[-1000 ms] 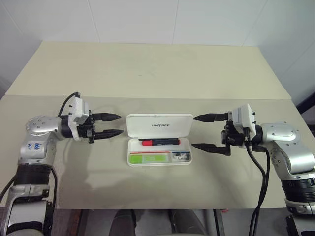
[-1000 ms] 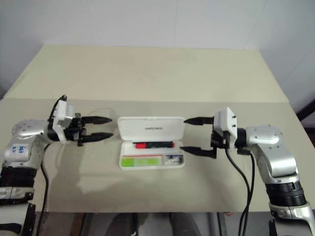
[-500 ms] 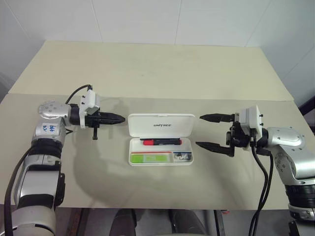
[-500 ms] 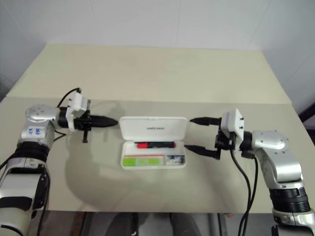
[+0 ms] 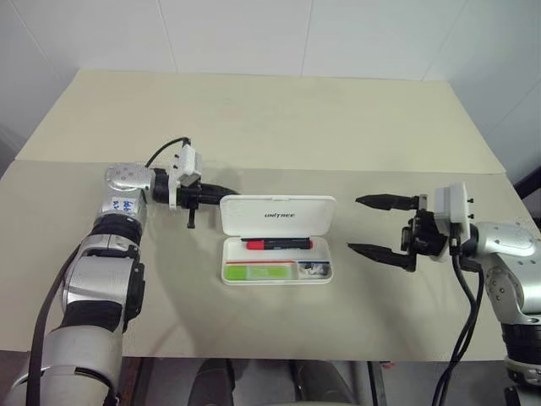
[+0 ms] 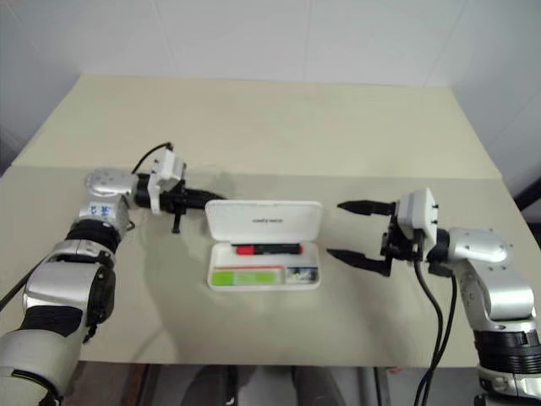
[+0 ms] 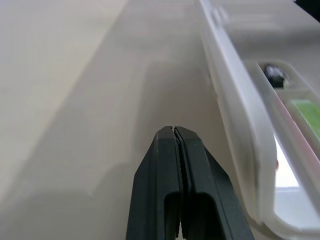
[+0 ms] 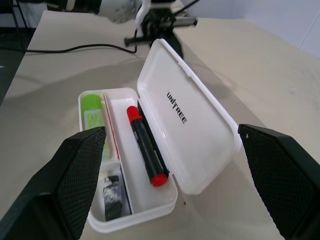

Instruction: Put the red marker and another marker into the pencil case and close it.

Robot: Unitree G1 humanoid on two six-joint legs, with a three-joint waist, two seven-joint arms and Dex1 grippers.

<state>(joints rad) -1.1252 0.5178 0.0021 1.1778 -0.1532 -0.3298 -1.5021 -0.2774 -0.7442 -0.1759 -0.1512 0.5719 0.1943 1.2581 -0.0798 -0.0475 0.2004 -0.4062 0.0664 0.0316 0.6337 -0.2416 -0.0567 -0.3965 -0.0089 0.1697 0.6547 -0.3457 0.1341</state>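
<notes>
You're seeing white hard plastic hinged pencil case [image 5: 276, 245] lying open mid-desk, slim red-capped marker [image 5: 276, 244] and flat light-green highlighter [image 5: 264, 272] sitting inside. Left gripper [image 5: 221, 196], jaws closed empty, hovering behind lid's left corner. Right gripper [image 5: 365, 226] hanging wide open toward desk's right edge.

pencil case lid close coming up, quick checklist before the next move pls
1. Red marker lies inside the pencil case: ok.
2. Green highlighter lies in its own compartment: ok.
3. Nothing sticks out over the rim: ok, both lie flat below it.
4. Lid shut: not ok, it stands open, raised at the far side.
5. Left gripper ready to push: ok, fingers shut, tip just beyond the lid's left far corner; contact with the lid cannot tell.
6. Right gripper out of the lid's path: ok, open and apart from the case on its right side.
</notes>
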